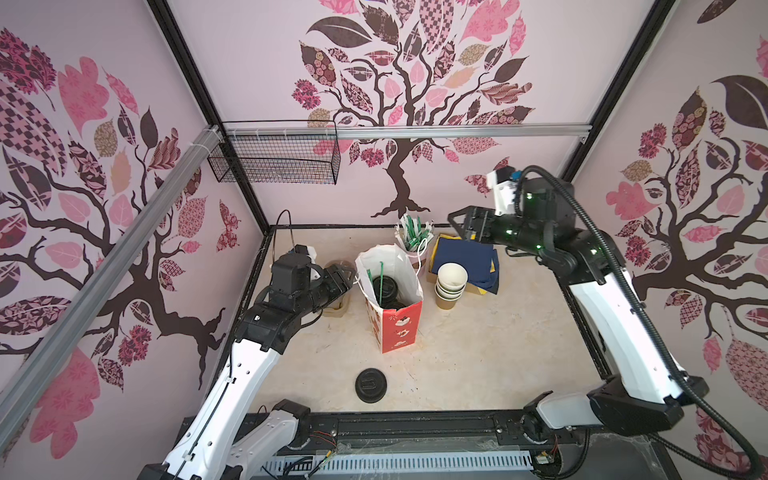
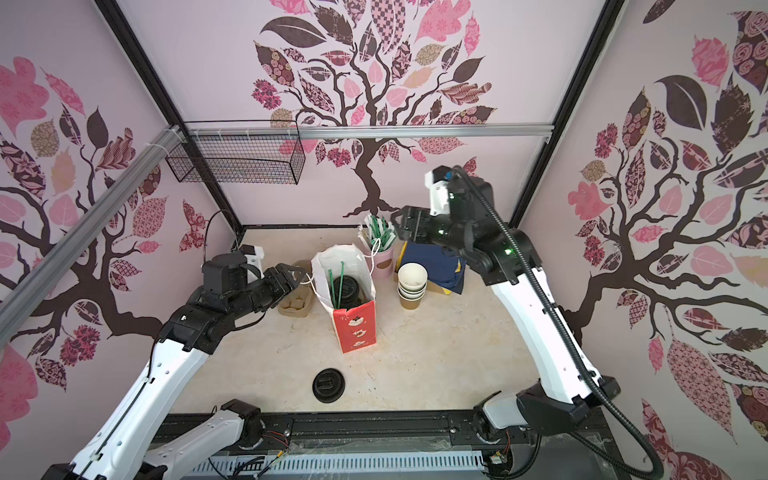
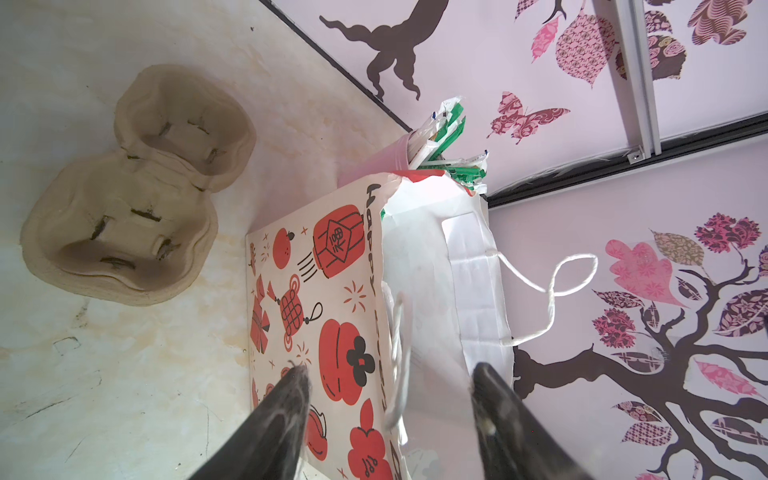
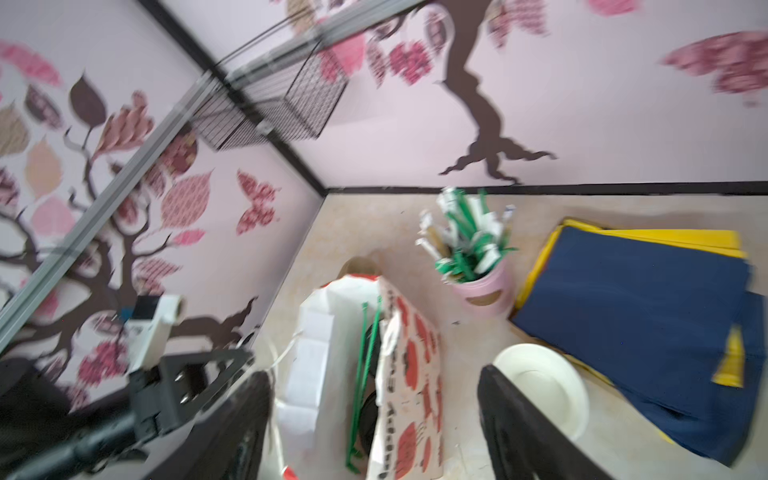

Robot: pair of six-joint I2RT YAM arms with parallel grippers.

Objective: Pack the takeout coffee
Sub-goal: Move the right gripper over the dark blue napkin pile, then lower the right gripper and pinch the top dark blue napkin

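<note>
- In both top views the paper bag (image 1: 395,328) stands upright at mid-table with its mouth open upward.
- Inside it, one lidded cup (image 1: 382,286) sits upright, long axis vertical, black lid facing up. A second dark round form lies beside it, and whether that is a cup cannot be told.
- The left gripper (image 2: 298,277) is at the bag's left rim with its jaws apart. The right gripper (image 1: 457,226) hangs above the navy napkins (image 1: 469,257), also with its jaws apart.
- One loose black lid (image 1: 371,385) lies flat near the front edge with open table all round it. One stack of empty cups (image 1: 451,282) stands near the bag's right side.
- In the left wrist view the fingers are spread, with the bag's rim between them and unclamped. One pulp carrier (image 3: 124,195) with two wells lies near the bag and apart from it.
- The right wrist view is blurred. The fingers are spread, and two green sticks (image 4: 365,365) lean in the bag's mouth. One pink holder (image 4: 482,286) stands behind.
</note>
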